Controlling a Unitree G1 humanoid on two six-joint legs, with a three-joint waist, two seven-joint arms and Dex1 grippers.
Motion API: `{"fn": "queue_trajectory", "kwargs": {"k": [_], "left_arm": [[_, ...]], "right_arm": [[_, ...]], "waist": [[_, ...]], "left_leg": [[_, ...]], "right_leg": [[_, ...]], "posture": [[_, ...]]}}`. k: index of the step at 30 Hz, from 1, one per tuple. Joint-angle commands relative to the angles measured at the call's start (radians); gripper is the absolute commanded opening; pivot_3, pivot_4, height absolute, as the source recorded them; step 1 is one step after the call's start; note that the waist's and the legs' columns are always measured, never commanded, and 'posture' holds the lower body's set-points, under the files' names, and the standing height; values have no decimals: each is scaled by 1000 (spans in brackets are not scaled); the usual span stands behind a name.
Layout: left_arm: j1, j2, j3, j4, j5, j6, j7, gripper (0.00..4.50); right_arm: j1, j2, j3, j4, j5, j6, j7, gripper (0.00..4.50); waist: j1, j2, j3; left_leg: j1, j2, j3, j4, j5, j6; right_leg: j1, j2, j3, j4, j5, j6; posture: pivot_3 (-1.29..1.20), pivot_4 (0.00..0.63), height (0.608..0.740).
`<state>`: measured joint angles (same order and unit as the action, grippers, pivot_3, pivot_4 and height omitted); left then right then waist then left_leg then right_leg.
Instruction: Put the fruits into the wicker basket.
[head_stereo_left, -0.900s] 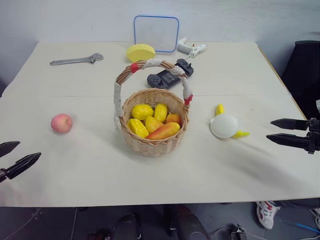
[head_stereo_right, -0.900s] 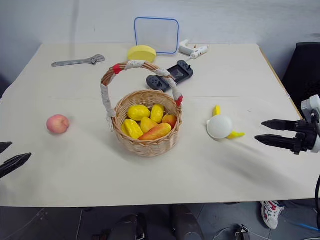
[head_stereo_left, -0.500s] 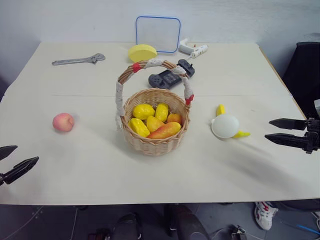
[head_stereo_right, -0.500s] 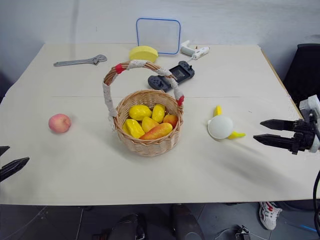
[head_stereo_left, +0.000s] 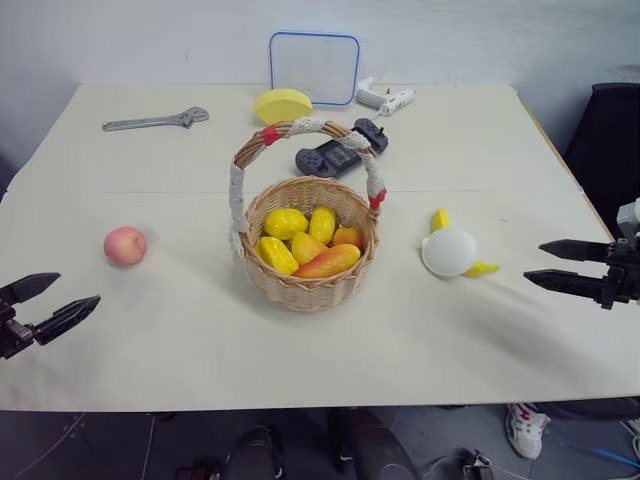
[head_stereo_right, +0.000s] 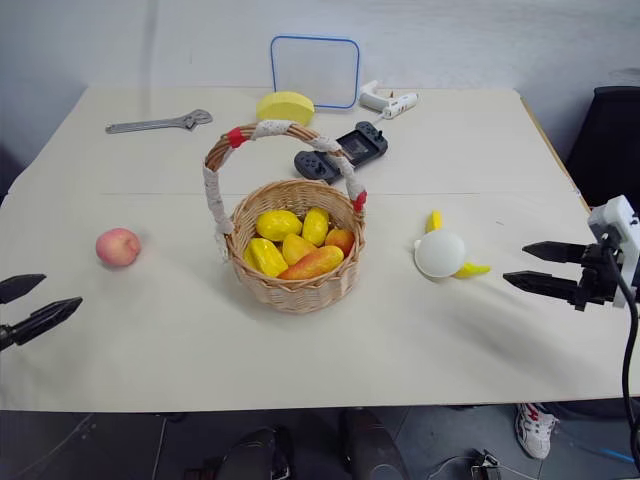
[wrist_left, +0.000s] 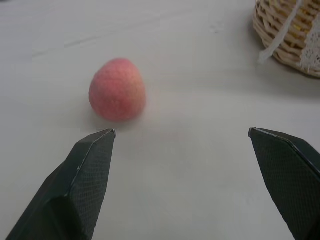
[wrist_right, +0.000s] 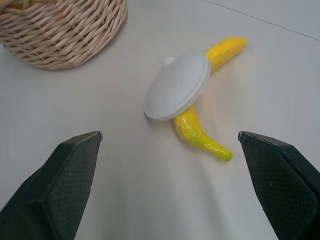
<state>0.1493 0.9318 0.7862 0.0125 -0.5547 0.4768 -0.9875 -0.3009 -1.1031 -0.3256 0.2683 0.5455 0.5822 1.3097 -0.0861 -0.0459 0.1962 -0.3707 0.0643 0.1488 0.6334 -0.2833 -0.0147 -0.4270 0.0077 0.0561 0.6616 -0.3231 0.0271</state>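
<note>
I am holding both tools over the left and right sides of the desk (head_stereo_left: 180, 360), and both are released, with nothing between the fingers. My left tool (head_stereo_left: 45, 305) is hanging at about 8 o'clock from the wicker basket (head_stereo_left: 310, 245); my right tool (head_stereo_left: 575, 265) is at about 4 o'clock from it.

The apple (head_stereo_left: 125, 245) is lying alone at 9 o'clock of the basket, well apart from it, and just ahead of my left tool. The banana (wrist_right: 200, 130) is lying at 3 o'clock of the basket, and a white round lid (wrist_right: 177, 85) is resting on its middle (only the two yellow ends are showing). The basket is already holding several yellow and orange fruits.

I am judging that this is the approach step: no fruit is grasped yet. The next move is asking my left tool to go forward and down around the apple, then clench. For the banana, the lid is sitting on top, so my right tool is needing to take a free end.
</note>
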Motion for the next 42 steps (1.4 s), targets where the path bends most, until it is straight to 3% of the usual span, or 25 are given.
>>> {"fn": "queue_trajectory", "kwargs": {"k": [1, 5, 9, 12, 21, 26, 30, 37, 39, 42], "left_arm": [[-55, 43, -20, -78, -76, 60, -30, 4486], [-142, 90, -85, -242, -243, 190, -99, 4486], [-271, 144, -226, -417, -337, 237, -117, 4486], [-448, 148, -374, -484, -405, 265, -115, 4486], [-784, 82, -638, -444, -391, 279, -164, 4486], [-868, 37, -717, -401, -317, 260, -160, 4486], [-896, 14, -749, -342, -209, 202, -145, 4500], [-902, 9, -747, -323, -181, 190, -173, 4500], [-905, -1, -755, -312, -167, 182, -176, 4500], [-914, -22, -767, -298, -147, 171, -177, 4500]], "right_arm": [[6, 37, -87, -131, 84, 127, -115, 4500], [36, 126, -132, -284, 151, 229, -253, 4500], [25, 205, -112, -341, 146, 254, -378, 4500], [-22, 262, -89, -298, 138, 283, -469, 4500], [-137, 355, -35, -179, 122, 338, -586, 4500], [-160, 396, 1, -119, 99, 292, -578, 4500], [-167, 418, 16, -103, 73, 242, -582, 3195], [-141, 417, -19, -152, 104, 223, -570, 678], [-124, 412, -34, -184, 124, 234, -567, 181], [-95, 401, -84, -250, 165, 261, -574, 176]], "waist": [[-1, 0, 0], [0, -1, 0], [1, -1, 0], [1, 0, 0], [-4, 0, 0], [-1, 0, 0], [-1, 0, 0], [0, 0, 0], [2, 0, 0], [6, 0, 0]], "left_leg": [[0, 0, 0, 1, 0, -1], [0, 0, 0, 2, 3, -5], [-1, 0, 0, 1, 3, -6], [-1, -1, 0, 2, 4, -6], [0, 0, 0, 4, 7, -8], [-1, 0, -1, 9, 7, -8], [-1, 0, 0, 14, 7, -8], [-1, 0, -1, 14, 7, -7], [-1, 0, -1, 14, 7, -7], [-1, 0, -1, 14, 7, -7]], "right_leg": [[0, 0, 0, 0, 0, 0], [0, 0, 0, 1, 1, 1], [1, 0, 0, 1, 1, 2], [1, 0, 0, 1, 1, 2], [0, 3, 1, 5, 1, 3], [1, 3, 2, 9, 1, 4], [1, 3, 3, 12, 0, 5], [0, 3, 3, 13, 0, 5], [1, 3, 3, 13, 0, 5], [1, 2, 3, 13, 0, 5]], "posture": [[0, 150, 740], [0, 150, 740], [0, 150, 740], [0, 150, 740], [0, 150, 740], [0, 150, 740], [0, 150, 740], [0, 150, 740], [0, 150, 740], [0, 150, 740]]}}
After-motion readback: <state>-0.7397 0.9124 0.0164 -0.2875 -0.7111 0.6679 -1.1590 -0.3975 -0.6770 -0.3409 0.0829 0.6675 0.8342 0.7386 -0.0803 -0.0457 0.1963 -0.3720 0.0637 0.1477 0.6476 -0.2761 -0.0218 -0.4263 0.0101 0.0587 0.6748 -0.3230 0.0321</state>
